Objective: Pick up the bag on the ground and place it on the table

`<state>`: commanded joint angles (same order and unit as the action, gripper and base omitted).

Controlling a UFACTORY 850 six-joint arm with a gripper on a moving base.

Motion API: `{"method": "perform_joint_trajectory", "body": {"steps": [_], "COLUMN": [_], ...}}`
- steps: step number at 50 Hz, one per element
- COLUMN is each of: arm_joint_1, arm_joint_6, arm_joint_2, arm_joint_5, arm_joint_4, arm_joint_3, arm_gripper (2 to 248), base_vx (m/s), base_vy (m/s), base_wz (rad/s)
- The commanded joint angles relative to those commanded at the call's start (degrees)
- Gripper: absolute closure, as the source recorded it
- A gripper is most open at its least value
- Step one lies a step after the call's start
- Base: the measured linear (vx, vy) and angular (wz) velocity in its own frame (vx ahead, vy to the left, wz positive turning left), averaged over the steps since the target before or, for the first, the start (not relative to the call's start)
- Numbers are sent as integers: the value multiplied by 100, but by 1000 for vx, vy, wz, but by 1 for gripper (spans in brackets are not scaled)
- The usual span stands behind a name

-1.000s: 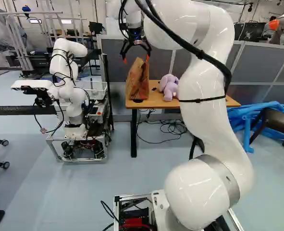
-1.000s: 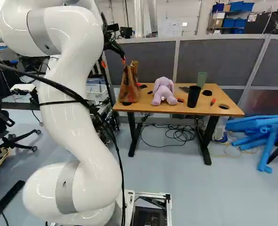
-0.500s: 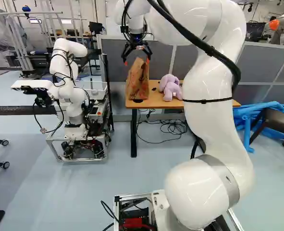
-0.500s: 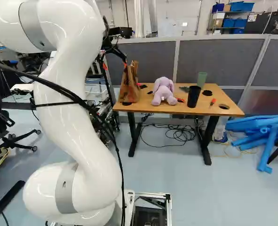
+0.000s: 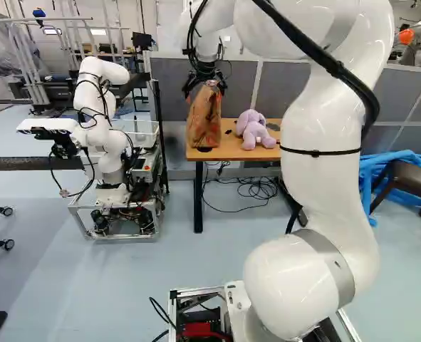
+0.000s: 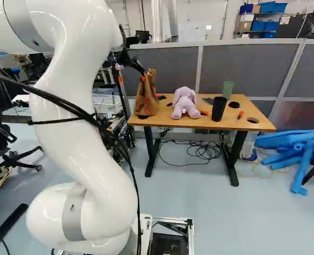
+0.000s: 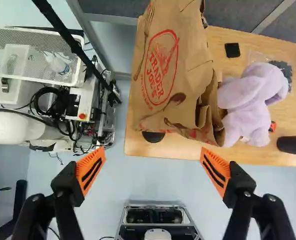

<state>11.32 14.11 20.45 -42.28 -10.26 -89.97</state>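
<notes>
- Two-fingered and spreading wide at the gripper [image 7: 153,152] — clamping nothing between the orange pads [image 7: 90,171].
- Hovering close by the top of the paper bag [image 5: 205,117], going by the left base view; facing its crumpled, folded edge in the wrist view, without having any paper between the pads.
- Standing upright on the table [image 6: 166,119], at the end toward another robot [image 5: 100,125] — not lying on the ground, so probably calling for a clear retreat rather than another lift.
- Looking like thin brown paper: probably handling light and soft, creasing readily, giving under a squeeze, offering dry, fair grip to the pads. Hiding any contents, so leaving the true weight untold.
- If needing another hold, best pinching several layers together at the folded top, near the middle, and lifting straight up; risking a tear by nipping a single sheet, or a crush by squeezing the body.
- If backing off, best rising straight, keeping the pads wide; risking snagging a loose fold and tipping a tall, light shape near the table's edge.
- Sitting next along the table, near but apart from the bag: a lilac plush toy [image 6: 184,101], then a dark cup [image 6: 218,109] — probably needing no touching.
</notes>
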Motion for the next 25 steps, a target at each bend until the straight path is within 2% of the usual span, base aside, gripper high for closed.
{"method": "perform_joint_trajectory", "body": {"steps": [25], "arm_joint_1": [-215], "arm_joint_6": [-268], "arm_joint_2": [-693], "arm_joint_5": [1754], "arm_joint_4": [195], "arm_joint_3": [1615], "arm_gripper": [3], "base_vx": [0], "base_vy": [0], "base_wz": [0]}}
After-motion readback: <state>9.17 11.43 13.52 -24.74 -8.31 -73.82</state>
